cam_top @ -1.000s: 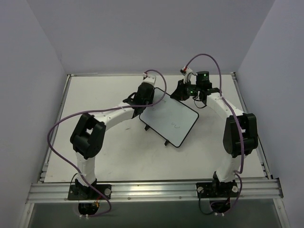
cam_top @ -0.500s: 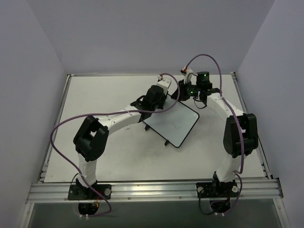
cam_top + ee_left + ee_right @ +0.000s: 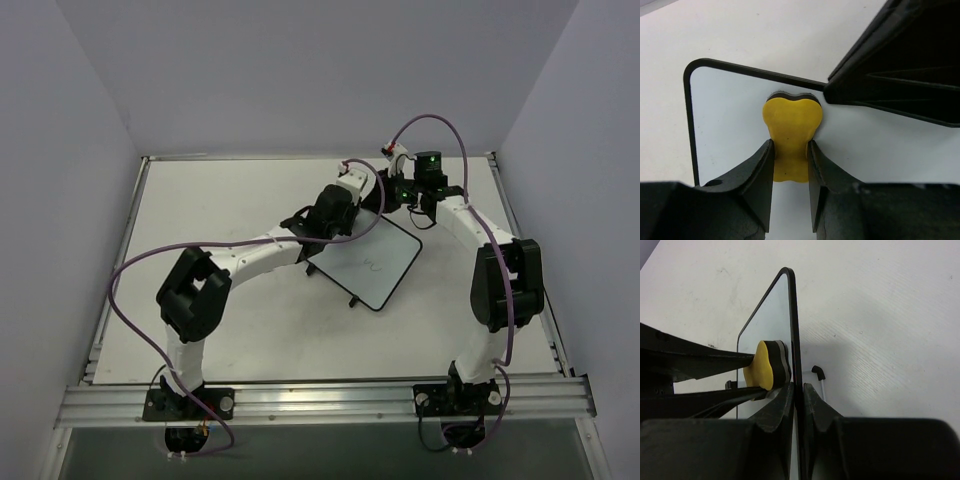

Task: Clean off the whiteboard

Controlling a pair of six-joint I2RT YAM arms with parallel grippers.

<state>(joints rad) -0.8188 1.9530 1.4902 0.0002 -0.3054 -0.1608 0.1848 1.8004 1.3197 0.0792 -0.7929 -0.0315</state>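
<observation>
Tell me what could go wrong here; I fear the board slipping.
The right gripper pinches the whiteboard only by its thin edge, so wiping pressure might twist it loose. The left gripper holds the eraser close beside the right gripper; they could bump. The scribble lies elsewhere and may be missed.

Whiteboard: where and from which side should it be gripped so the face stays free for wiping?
Pinch the whiteboard by its thin black rim, edge-on from its far right side, as the right gripper does now. The panel is thin and flat, so jaws straddle the edge, leaving the face to the yellow eraser.
</observation>
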